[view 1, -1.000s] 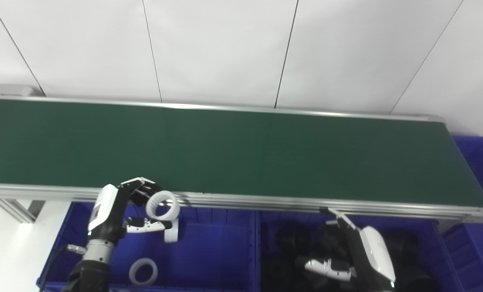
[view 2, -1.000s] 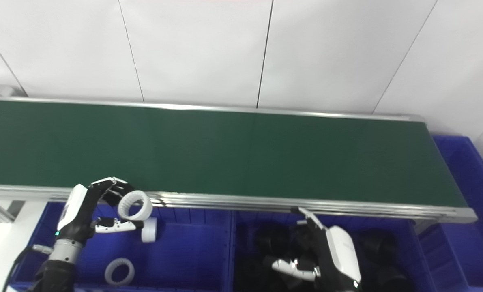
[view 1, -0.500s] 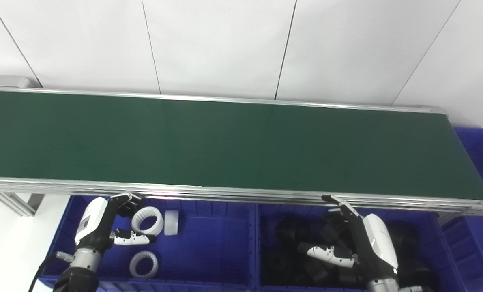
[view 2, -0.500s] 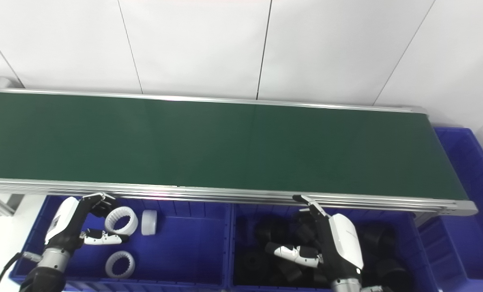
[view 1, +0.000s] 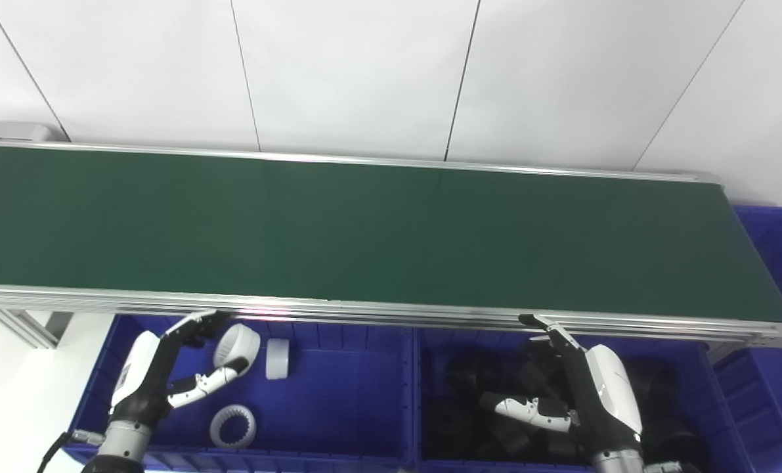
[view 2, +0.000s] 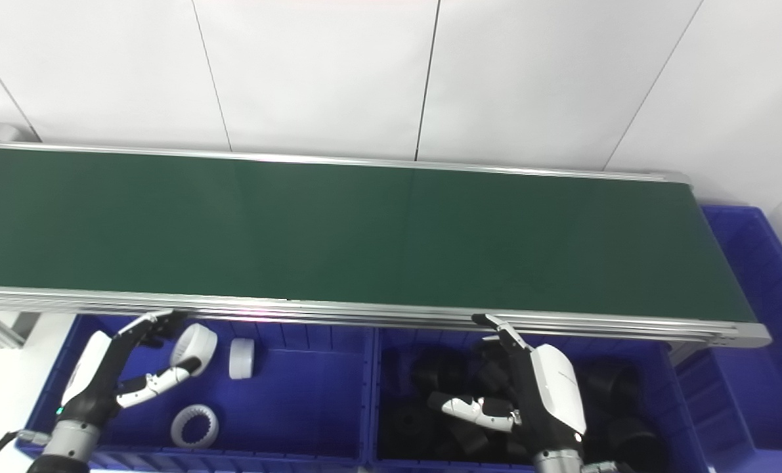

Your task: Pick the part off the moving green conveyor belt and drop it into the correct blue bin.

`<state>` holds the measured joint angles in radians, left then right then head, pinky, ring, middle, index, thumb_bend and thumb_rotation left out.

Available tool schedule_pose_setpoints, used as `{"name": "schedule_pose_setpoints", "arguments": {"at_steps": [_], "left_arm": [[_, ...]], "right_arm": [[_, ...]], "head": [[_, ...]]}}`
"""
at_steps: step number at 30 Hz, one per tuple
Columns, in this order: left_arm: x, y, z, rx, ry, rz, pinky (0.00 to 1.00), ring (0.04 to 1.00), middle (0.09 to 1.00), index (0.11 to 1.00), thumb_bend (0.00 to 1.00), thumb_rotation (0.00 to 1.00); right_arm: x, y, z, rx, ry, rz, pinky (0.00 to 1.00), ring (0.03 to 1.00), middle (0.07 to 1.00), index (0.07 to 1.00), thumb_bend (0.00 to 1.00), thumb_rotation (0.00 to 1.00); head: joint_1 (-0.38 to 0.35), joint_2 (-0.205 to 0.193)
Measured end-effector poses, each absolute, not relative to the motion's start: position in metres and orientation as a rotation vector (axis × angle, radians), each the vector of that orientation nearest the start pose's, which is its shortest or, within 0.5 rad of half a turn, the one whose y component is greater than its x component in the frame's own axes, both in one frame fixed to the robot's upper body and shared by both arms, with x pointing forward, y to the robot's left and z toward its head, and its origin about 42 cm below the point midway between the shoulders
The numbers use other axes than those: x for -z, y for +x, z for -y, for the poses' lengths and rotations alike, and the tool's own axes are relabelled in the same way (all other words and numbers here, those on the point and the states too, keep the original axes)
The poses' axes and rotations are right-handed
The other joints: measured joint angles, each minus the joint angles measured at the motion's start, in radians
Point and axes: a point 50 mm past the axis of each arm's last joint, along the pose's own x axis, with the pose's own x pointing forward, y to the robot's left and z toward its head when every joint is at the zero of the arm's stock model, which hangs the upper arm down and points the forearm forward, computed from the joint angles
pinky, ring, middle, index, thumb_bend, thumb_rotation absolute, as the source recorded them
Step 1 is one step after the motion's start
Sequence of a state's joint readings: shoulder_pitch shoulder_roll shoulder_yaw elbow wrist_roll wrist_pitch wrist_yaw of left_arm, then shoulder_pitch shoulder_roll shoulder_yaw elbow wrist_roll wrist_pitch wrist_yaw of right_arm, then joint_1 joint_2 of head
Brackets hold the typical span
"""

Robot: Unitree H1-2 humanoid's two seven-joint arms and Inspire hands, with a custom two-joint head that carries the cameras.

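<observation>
The green conveyor belt (view 1: pixel 391 236) carries no part. My left hand (view 1: pixel 157 371) is over the left blue bin (view 1: pixel 345 401), fingers and thumb spread apart. A white ring part (view 1: pixel 238 343) sits tilted just past the fingertips, by the tip of the thumb, above the bin floor. I cannot tell whether it still touches the hand. My right hand (view 1: pixel 591 401) is open and empty over the right blue bin (view 1: pixel 712 374).
The left bin also holds a white toothed ring (view 1: pixel 233 427) and a white disc (view 1: pixel 277 359). The right bin holds several black parts (view 1: pixel 476 381). Another blue bin (view 1: pixel 781 256) stands beyond the belt's right end. The belt's metal rail (view 1: pixel 377 312) runs just above the bins.
My left hand brought the white ring down from the belt's rail into the left bin, then opened; the ring has tipped away from the fingers. The camera shifted slightly. The right hand barely moved.
</observation>
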<state>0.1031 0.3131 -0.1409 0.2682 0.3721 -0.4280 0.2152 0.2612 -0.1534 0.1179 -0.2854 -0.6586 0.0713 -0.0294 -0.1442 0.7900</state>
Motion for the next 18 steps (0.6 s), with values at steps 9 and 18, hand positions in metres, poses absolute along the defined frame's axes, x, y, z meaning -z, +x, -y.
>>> {"name": "schedule_pose_setpoints", "arguments": {"at_steps": [9, 18], "left_arm": [[-0.075, 0.231, -0.274, 0.281, 0.575, 0.253, 0.66, 0.752, 0.783, 0.769, 0.88, 0.59], [-0.088, 0.248, -0.238, 0.440, 0.569, 0.262, 0.66, 0.762, 0.807, 0.765, 0.87, 0.50]], "right_arm": [[-0.110, 0.198, 0.236, -0.023, -0.786, -0.007, 0.60, 0.636, 0.646, 0.811, 0.77, 0.35], [-0.110, 0.197, 0.231, -0.031, -0.773, -0.010, 0.60, 0.646, 0.655, 0.816, 0.75, 0.33]], "head": [[-0.046, 0.002], [-0.084, 0.008]]}}
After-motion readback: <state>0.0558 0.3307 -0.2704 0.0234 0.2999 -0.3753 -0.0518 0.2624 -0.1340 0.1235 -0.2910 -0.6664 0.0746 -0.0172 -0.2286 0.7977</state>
